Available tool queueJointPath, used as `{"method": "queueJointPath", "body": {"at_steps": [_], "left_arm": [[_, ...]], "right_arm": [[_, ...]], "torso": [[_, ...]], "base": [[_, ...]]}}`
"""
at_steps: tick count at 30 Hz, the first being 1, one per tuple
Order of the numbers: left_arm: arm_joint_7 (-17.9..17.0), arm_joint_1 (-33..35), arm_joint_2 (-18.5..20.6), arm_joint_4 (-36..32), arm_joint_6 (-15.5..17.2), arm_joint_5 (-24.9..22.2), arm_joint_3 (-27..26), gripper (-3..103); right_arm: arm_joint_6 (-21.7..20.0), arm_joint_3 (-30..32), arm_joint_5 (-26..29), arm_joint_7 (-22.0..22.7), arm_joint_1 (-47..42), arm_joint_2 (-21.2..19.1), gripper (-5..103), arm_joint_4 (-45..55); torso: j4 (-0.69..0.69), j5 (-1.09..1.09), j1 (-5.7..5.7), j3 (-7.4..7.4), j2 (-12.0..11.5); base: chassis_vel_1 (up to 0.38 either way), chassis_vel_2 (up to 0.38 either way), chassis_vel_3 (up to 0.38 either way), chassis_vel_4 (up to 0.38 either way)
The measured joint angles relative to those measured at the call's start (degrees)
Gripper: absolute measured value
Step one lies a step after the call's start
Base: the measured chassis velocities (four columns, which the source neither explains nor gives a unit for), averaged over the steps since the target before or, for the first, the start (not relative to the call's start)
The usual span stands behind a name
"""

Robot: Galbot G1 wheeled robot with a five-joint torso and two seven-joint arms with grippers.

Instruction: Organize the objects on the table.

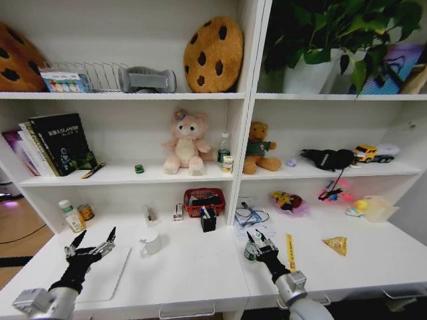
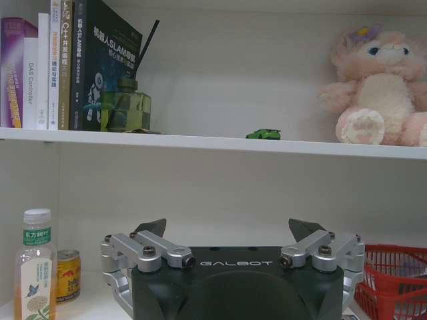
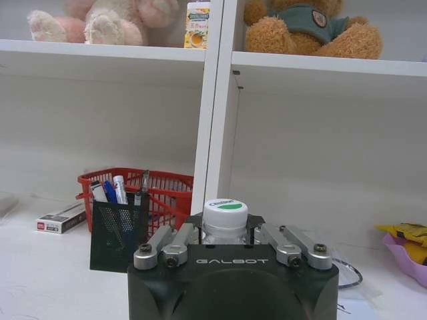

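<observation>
**Right gripper on green-lidded jar, left gripper idle over laptop**

Right gripper [image 1: 256, 245]: low over the table [image 1: 200, 267], near the middle, just right of the shelf's vertical divider. Jaws closed in on the small green-lidded jar [image 3: 225, 217]; the jar sits between them, white lid with green top poking up above the gripper body in the right wrist view. Can't tell if the jar base is on the table or lifted.

Left gripper [image 1: 91, 248]: at the left end of the table, above the silver-white laptop [image 1: 107, 275], which lies flat and closed. Jaws spread wide, nothing in them.

Clutter around the jar:
- black mesh pen holder [image 1: 208, 221] behind and left of it, pens standing inside, blue pen [image 3: 111, 193] among them
- red basket [image 1: 204, 198] right behind the holder, against the back wall
- small flat box [image 3: 60, 221] left of the basket
- white mug [image 1: 151, 242] between the two grippers
- coiled cable [image 1: 252, 215] behind the right gripper
- yellow strip [image 1: 290, 252] on the table just beside it on its right, a yellow triangular packet [image 1: 336, 245] further out

Left side: a bottle [image 2: 35, 267] and a small can [image 2: 67, 275] stand by the back wall.

Shelf above: tiny green toy car [image 1: 139, 169] left of the pink plush toy [image 1: 185, 143], books [image 1: 53, 143] at the far left with a black pen [image 1: 93, 171] lying in front of them.
</observation>
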Motion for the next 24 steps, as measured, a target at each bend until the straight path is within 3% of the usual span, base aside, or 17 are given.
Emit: {"method": "queueJointPath", "body": {"at_steps": [10,16,19,24], "left_arm": [[0.00,0.00,0.00,0.00,0.00,0.00,0.00,100],[0.01,0.00,0.00,-0.01,0.00,0.00,0.00,100],[0.01,0.00,0.00,0.00,-0.01,0.00,0.00,100],[0.01,0.00,0.00,0.00,0.00,0.00,0.00,100]], "right_arm": [[-0.17,4.45,1.66,1.28,-6.64,0.50,31,8.75],[1.68,7.12,-1.00,2.49,-15.76,7.17,31,14.92],[5.64,7.39,-6.03,4.09,-23.60,13.23,31,15.90],[10.98,7.75,-10.74,5.42,-29.61,16.90,31,15.24]], "torso": [[0.01,0.00,0.00,0.00,0.00],[-0.02,0.00,-0.01,-0.01,0.00],[0.00,-0.01,-0.01,-0.01,0.01],[0.00,0.00,-0.01,-0.01,0.01]], "base": [[0.000,0.000,0.000,0.000],[0.000,0.000,0.000,0.000],[0.000,0.000,0.000,0.000],[0.000,0.000,0.000,0.000]]}}
